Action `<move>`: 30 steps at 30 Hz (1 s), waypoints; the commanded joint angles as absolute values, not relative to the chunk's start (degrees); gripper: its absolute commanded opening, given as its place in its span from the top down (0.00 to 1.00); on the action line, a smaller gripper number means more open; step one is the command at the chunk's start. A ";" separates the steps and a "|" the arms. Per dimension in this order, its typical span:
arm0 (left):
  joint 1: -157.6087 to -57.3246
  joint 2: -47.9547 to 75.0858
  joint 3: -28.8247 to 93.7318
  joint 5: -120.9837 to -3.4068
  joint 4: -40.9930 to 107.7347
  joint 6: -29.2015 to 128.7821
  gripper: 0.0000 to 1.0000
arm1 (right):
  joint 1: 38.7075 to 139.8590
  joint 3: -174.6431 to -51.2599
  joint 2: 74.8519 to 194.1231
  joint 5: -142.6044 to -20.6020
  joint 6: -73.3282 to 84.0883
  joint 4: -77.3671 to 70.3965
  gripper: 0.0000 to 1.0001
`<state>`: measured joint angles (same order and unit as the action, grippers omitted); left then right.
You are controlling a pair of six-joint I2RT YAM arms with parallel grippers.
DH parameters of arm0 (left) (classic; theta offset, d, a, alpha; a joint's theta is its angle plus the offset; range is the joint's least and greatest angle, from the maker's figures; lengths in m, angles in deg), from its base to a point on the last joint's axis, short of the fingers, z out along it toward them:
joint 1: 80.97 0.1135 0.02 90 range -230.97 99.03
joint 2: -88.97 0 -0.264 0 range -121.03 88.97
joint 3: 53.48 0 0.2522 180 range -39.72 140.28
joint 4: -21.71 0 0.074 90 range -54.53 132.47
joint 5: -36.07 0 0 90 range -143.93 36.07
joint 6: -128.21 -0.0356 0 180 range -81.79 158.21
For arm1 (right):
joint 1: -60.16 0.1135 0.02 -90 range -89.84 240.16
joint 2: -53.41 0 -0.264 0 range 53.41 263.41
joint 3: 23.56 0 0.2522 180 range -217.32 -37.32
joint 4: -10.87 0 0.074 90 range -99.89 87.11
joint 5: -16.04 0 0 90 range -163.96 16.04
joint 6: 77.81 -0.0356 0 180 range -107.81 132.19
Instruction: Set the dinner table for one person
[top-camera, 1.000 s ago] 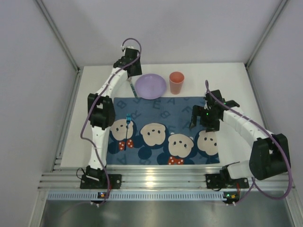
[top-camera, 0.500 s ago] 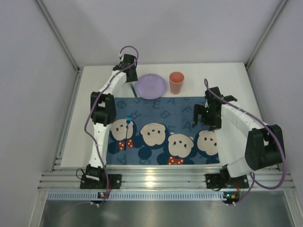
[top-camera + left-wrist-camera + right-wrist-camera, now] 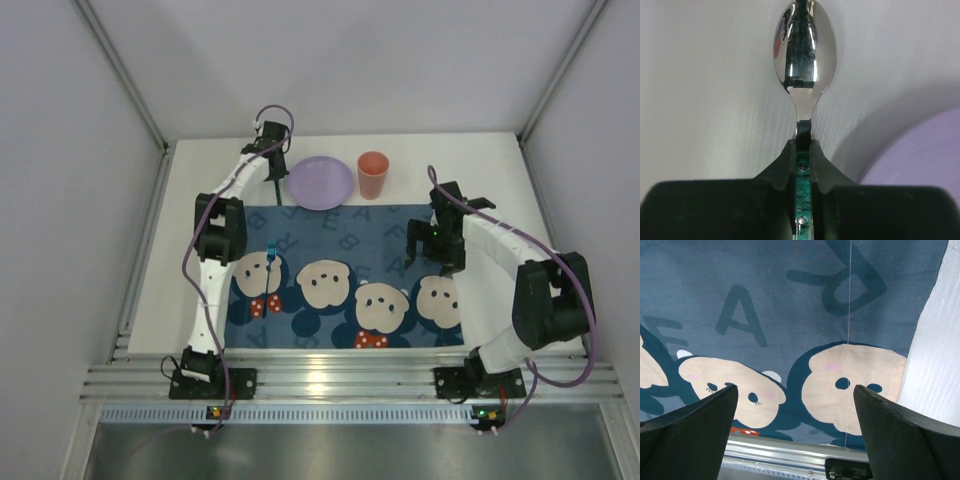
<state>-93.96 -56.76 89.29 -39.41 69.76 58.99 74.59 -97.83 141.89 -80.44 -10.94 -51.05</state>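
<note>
A metal spoon [image 3: 805, 50] with a green handle lies on the white dinner table [image 3: 705, 100], just left of the purple plate [image 3: 925, 150]. My left gripper [image 3: 803, 145] is shut on the spoon's handle, with the bowl sticking out beyond the fingertips. From above, the left gripper [image 3: 272, 160] sits at the back of the table beside the plate [image 3: 319, 182], and the spoon [image 3: 275, 192] points toward the mat. An orange cup [image 3: 373, 175] stands right of the plate. My right gripper [image 3: 795, 388] hangs open and empty over the mat's right side.
A dark-blue cartoon mat [image 3: 340, 240] covers the table's middle, with a small blue utensil [image 3: 271, 255] lying on its left part. A ribbed aluminium rail [image 3: 330, 380] runs along the near edge. Grey walls enclose the table on three sides.
The left gripper's jaws have closed onto the spoon's handle after moving down beside the plate. The right arm has shifted slightly, its jaws still wide.
</note>
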 commanded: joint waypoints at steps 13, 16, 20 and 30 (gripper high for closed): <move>-92.92 -49.72 93.25 -42.50 66.86 61.58 1.00 | 74.92 -100.60 140.24 -80.46 -11.80 -50.44 0.00; -92.74 -47.18 95.10 -43.47 63.35 62.90 1.00 | 75.45 -101.21 139.80 -80.73 -12.06 -50.53 0.00; -92.83 -42.79 96.07 -45.49 60.96 63.87 1.00 | 75.71 -102.18 137.88 -80.55 -11.98 -50.61 0.00; -95.99 -28.20 82.83 -47.26 64.74 66.42 1.00 | 75.89 -104.99 134.35 -83.71 -12.59 -50.18 0.00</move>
<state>-93.98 -34.88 87.00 -47.06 65.45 65.32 75.18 -102.51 136.71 -82.02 -12.06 -50.85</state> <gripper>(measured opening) 0.081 0.996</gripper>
